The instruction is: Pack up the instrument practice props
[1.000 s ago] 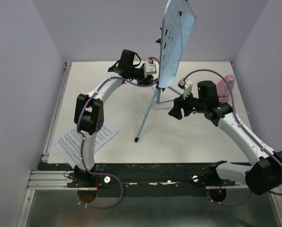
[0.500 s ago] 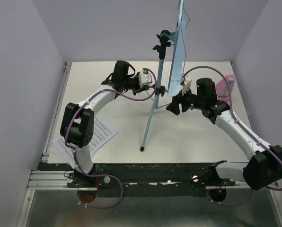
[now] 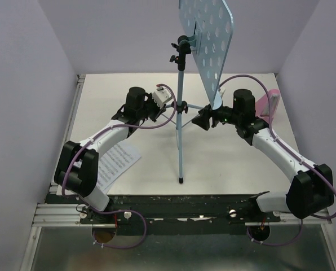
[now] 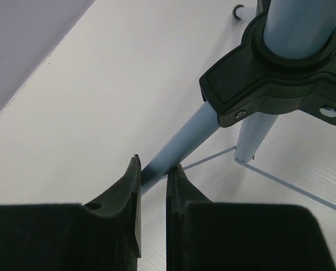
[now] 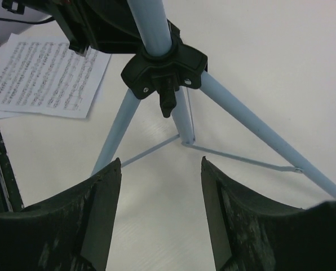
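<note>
Music stand (image 3: 180, 135) upright on table (image 3: 224, 164), gripped by one leg.
Sheet-music pages (image 3: 116, 162) lie beside the left arm (image 3: 109, 135). Left gripper (image 4: 154, 175) pinches a tripod leg (image 4: 179, 144); right gripper (image 5: 159, 169) jaws spread, facing the hub (image 5: 163, 70). Pink metronome (image 3: 268, 104) lies beyond, right.

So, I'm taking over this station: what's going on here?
The left gripper is clamped on one thin tripod leg of the light-blue music stand with the hole-punched desk. The right gripper hangs open facing the stand's black leg hub, holding nothing. The white printed sheet-music pages and the small pink wedge-shaped metronome lie on the white table, not yet packed.
</note>
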Robot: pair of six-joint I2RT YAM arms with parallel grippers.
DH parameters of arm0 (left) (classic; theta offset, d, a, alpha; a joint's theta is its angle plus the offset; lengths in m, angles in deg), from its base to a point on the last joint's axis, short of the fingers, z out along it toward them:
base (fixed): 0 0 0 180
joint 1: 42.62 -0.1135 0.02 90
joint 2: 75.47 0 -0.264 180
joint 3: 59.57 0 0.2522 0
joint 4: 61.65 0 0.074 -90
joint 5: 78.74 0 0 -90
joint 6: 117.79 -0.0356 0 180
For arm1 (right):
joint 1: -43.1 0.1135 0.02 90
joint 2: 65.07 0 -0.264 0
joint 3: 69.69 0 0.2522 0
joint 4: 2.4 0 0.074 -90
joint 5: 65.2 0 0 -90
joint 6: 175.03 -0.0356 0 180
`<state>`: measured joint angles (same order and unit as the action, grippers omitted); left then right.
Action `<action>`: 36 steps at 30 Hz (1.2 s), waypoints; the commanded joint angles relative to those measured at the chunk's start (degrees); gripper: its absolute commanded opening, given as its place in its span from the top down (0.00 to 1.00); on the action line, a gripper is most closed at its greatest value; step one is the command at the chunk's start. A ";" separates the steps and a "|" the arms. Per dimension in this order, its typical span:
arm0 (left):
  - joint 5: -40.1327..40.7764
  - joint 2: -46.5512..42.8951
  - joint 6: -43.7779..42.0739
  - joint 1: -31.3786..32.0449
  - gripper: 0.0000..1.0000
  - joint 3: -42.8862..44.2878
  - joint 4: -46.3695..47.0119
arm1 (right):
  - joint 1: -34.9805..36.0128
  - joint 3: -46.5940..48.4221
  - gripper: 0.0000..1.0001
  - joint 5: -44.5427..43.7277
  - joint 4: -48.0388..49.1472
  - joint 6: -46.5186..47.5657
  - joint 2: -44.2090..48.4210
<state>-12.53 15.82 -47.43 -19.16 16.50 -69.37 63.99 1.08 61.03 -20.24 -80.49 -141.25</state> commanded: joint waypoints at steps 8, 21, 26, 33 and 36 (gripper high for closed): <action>3.41 -1.72 8.66 0.09 1.00 -2.80 -13.07 | -0.32 -3.05 0.40 10.18 19.54 11.80 -2.65; -0.38 -1.73 7.60 1.23 1.00 -3.24 -15.01 | -0.32 -2.34 0.53 12.55 23.76 15.93 -7.66; -0.73 -1.46 6.72 1.41 1.00 -2.63 -15.54 | -0.23 -3.31 0.54 14.66 27.10 18.14 -8.02; -0.91 -0.76 6.72 1.85 1.00 -1.92 -15.62 | 0.03 -2.96 0.58 15.01 28.25 18.23 -9.33; -1.17 -0.67 6.72 2.02 1.00 -1.92 -15.97 | 0.56 -3.92 0.64 13.35 29.38 18.66 -9.95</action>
<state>-10.89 13.59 -48.59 -17.85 15.69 -73.28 64.01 -1.58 74.14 5.68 -63.40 -150.10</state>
